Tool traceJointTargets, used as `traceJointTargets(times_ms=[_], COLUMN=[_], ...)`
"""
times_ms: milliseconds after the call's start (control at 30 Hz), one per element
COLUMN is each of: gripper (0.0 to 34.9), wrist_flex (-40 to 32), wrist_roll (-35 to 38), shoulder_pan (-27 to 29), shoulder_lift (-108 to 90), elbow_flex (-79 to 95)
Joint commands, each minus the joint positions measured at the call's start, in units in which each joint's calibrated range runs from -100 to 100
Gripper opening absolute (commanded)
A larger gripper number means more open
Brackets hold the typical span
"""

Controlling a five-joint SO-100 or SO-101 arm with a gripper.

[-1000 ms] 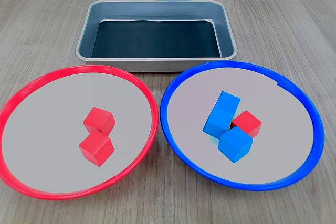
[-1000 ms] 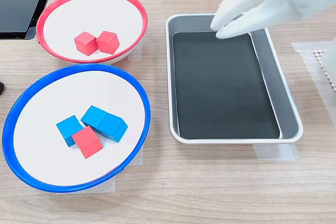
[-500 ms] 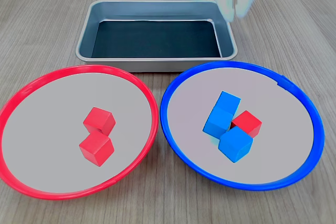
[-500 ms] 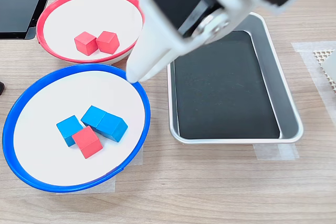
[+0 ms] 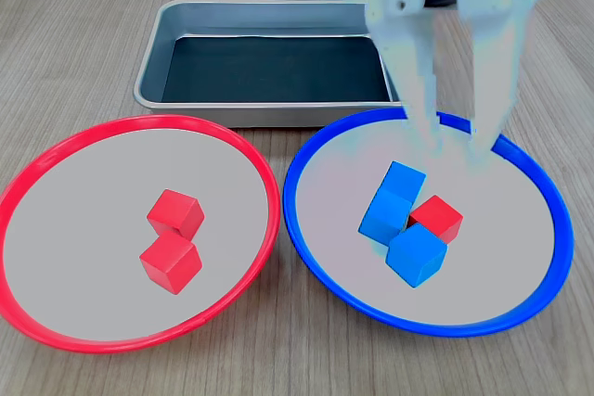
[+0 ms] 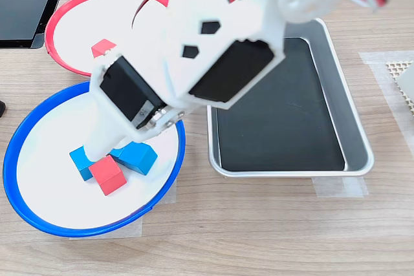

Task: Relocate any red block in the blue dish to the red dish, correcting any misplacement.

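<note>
Red and small, the plain red block (image 5: 437, 218) sits in the big round blue dish (image 5: 307, 232) with the pale grey inside, touching two blue cubes (image 5: 401, 220) (they crowd it on one side). The white gripper (image 5: 454, 144) hangs above the far part of this dish with its two fingers spread wide, holding nothing. Next to the blue dish, the round red dish (image 5: 264, 178) holds two red cubes (image 5: 174, 238). I think a finger could bump a blue cube and push the red block away.
</note>
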Motion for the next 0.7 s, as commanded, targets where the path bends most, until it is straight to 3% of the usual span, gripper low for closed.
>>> traceJointTargets(times_ms=[0,233,667], gripper=[7.7,10.0,11.0], wrist_flex=[-1.59,-2.16,-0.93], wrist_roll=[-0.20,-0.73,-1.32], shoulder_pan=[-0.16,-1.85,-3.83], shoulder_lift=[1.67,3.20,5.25], elbow_flex=[-3.74,-3.46,-3.56])
